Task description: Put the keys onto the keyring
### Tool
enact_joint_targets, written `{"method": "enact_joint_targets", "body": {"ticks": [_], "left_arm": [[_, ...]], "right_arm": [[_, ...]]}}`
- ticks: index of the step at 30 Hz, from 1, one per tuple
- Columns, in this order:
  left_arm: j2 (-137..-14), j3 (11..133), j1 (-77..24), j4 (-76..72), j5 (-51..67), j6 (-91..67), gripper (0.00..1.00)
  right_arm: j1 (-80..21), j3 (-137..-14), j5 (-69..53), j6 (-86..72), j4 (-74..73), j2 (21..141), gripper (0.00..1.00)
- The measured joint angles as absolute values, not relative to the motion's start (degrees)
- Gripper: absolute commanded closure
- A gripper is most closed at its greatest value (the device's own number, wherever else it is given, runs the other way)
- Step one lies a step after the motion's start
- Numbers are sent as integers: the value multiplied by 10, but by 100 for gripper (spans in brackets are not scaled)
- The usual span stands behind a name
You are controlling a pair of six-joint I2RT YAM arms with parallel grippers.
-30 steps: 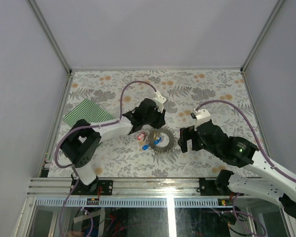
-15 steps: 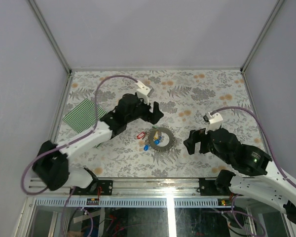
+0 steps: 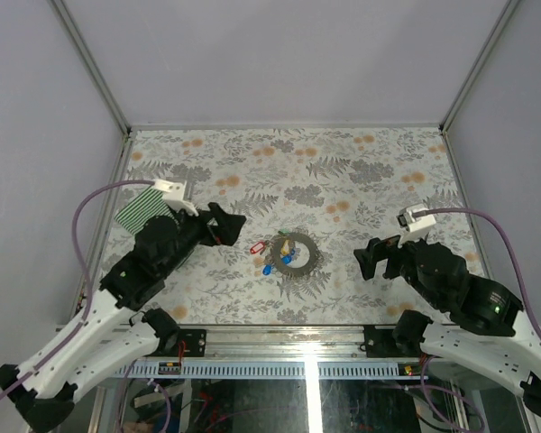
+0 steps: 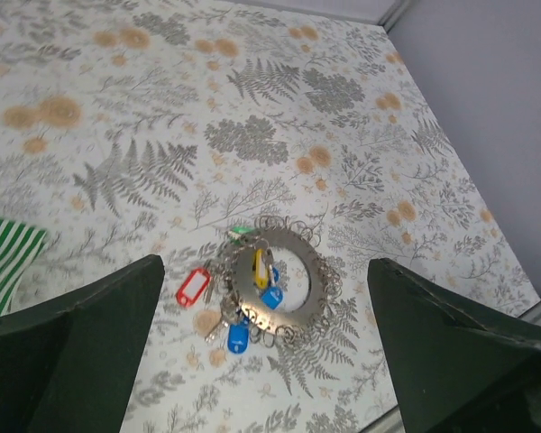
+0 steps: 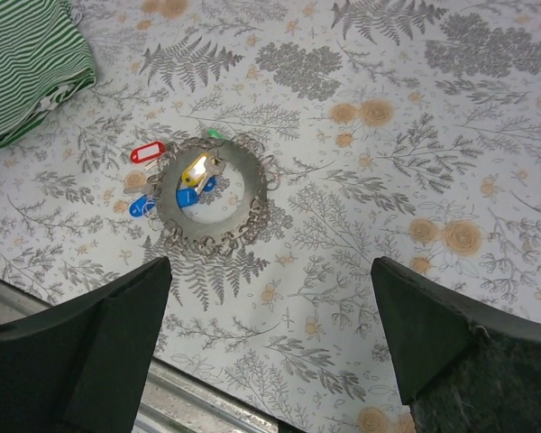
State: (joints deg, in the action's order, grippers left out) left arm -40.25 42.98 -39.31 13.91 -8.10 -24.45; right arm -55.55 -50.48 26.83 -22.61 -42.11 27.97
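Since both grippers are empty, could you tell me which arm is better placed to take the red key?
Probably left: the left gripper sits nearer the red key, which lies on its side of the keyring; the right gripper must reach across.

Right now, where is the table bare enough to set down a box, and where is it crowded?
Bare: the far strip of the table, beyond the keyring; also the patch right of it. Crowded: the keyring's left side, with the keys, and the left edge under the striped cloth.

Overhead and both wrist cameras share the keyring.
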Motion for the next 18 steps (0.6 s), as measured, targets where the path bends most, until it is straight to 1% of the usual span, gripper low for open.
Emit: {"method": "enact_joint_targets", "body": {"ticks": [4, 9, 18], "left_arm": [[-341, 416, -393, 204, -108, -286, 0], [-295, 373, -393, 259, -124, -315, 0], [-277, 355, -393, 308, -148, -324, 0]], "right_arm": [[-555, -505, 280, -209, -424, 259, 1], [-555, -489, 290, -194, -422, 234, 1], [-555, -472, 287, -176, -415, 232, 1]]}}
